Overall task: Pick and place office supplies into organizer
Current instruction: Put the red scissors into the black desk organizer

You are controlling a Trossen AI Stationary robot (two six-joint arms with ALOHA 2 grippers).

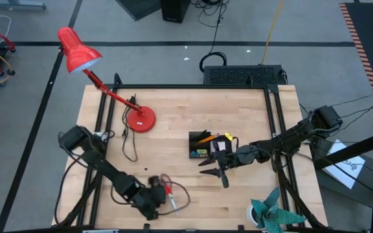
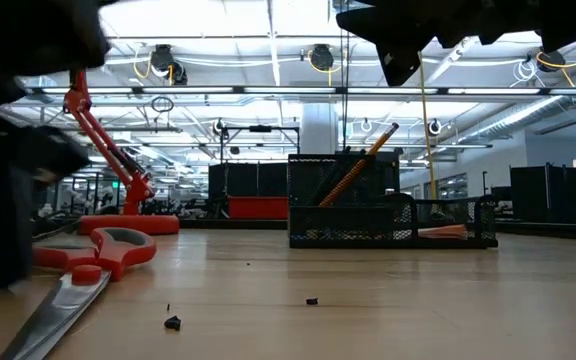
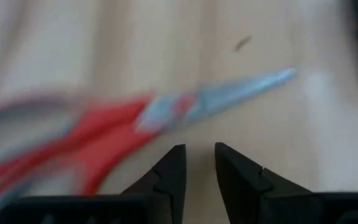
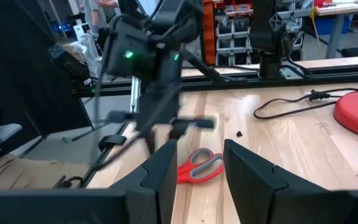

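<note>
Low view: red-handled scissors (image 2: 88,262), black mesh organizer (image 2: 388,205) on wood.

Red desk lamp (image 1: 83,58) (base upright); teal spiky plant (image 1: 271,212).

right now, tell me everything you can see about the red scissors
The scissors have red plastic-looking loop handles and pale metal blades. They lie flat on the wooden table near its front edge, on the left arm's side, blades closed as far as the left wrist view shows. The left gripper hovers just beside them, open, holding nothing. A thin dark cable loops close by; whether it touches them is unclear. They are well apart from the organizer.
</note>
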